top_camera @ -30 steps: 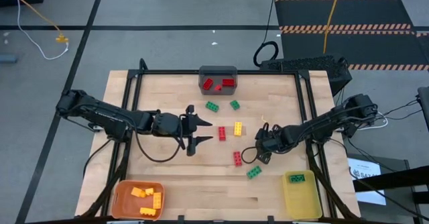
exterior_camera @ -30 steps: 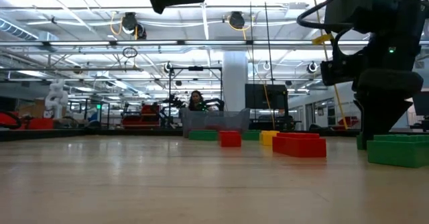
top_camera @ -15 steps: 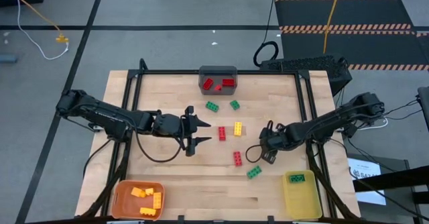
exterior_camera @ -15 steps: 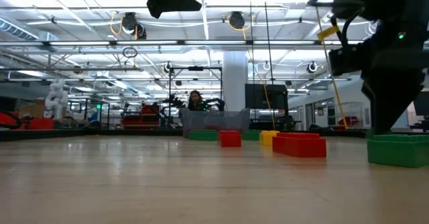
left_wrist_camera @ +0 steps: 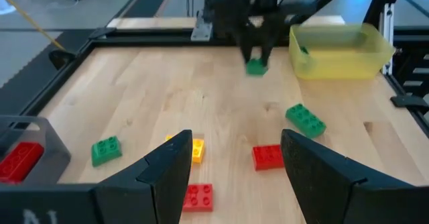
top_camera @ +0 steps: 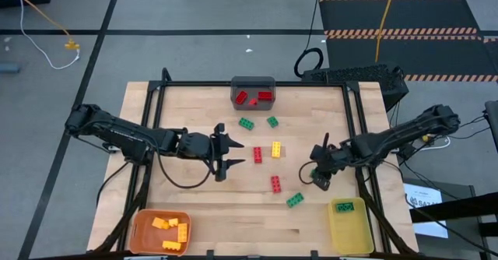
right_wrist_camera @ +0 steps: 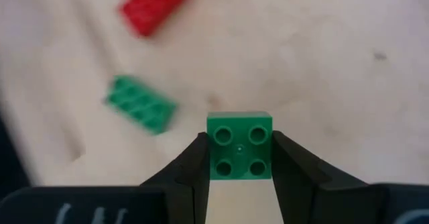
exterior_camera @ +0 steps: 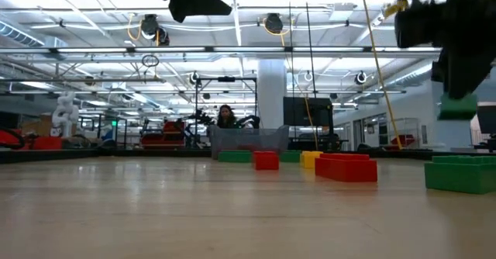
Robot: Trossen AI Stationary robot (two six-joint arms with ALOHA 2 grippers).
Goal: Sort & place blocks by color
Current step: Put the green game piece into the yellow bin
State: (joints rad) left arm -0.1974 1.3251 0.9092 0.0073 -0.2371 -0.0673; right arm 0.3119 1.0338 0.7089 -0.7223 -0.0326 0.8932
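I have the right gripper (top_camera: 320,178) in the lower right of the high view, and its jaws are clenched on a small square green block (right_wrist_camera: 239,146), one finger pressed to each side, studs facing the wrist camera. In the low view that block (exterior_camera: 456,106) hangs clear of the bench (top_camera: 194,205), up near the right edge of the frame. What matters for my next move, as I judge it, is where the yellow bin (top_camera: 350,226) lies from those jaws: it sits just below and a little to the right of them in the high view, near the bench's lower right corner, with one green block (top_camera: 345,207) already inside. So the right arm is plainly the nearer one, and a short carry toward that corner should do. Being square, the held block gives me no long axis to line up. A longer green block (top_camera: 295,200) lies loose on the wood just left of the bin, slanted, close to my path. The left gripper (top_camera: 233,154) waits at centre-left of the high view, jaws spread apart and holding nothing, pointing toward the loose red and yellow blocks in mid-bench.
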